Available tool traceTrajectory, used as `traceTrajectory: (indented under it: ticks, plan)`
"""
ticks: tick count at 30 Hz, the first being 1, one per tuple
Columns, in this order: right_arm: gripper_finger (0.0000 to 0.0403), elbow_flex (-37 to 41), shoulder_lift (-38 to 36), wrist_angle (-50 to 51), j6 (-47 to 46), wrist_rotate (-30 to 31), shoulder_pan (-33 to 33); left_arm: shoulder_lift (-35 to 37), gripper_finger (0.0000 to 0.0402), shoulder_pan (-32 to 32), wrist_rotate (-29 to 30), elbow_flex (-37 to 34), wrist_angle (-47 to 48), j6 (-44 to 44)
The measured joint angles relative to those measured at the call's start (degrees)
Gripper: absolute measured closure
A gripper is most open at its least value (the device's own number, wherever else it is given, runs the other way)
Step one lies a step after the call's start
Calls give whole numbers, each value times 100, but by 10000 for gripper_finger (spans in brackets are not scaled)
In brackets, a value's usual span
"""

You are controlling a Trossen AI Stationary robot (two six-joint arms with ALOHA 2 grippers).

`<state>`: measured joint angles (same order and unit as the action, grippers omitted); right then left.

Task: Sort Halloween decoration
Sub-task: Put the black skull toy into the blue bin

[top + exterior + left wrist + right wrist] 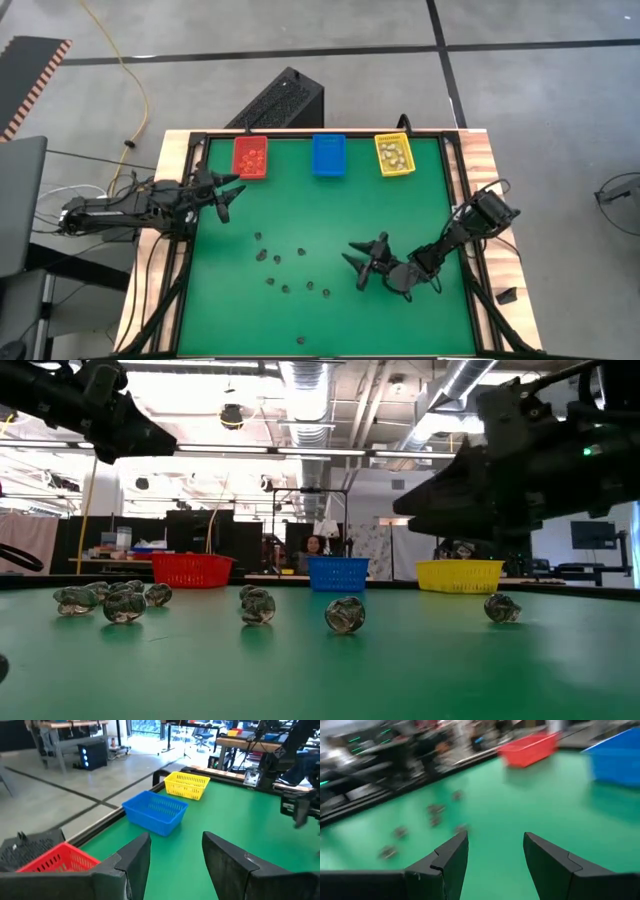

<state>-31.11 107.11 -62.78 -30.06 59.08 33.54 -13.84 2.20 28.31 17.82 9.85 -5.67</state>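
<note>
Small rounded dark trinkets (283, 272) lie scattered on the smooth green mat (420, 220), left of the right gripper (361, 264), whose tapered fingers stand spread and empty. Left gripper (228, 191) (also spread) hovers beside the mesh-walled red bin (250, 157).

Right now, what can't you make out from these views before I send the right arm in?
- Loose trinkets: blurred in the right wrist view.
- Right end effector: a dark silhouette in the low view, fingertips unclear.
</note>
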Motion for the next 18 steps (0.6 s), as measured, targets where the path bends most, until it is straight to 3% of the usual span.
traceTrajectory:
  ticks: [3,12,18]
  plan:
    - [182,0,-101,104,-25,-492,82,0,233,-1,-2,0,-105,223]
    - [182,0,-907,1885,-516,-65,435,-1,233,0,51,-2,-663,822]
    - [182,-160,-957,2591,-1210,-832,527,-1,233,-2,51,-2,-698,959]
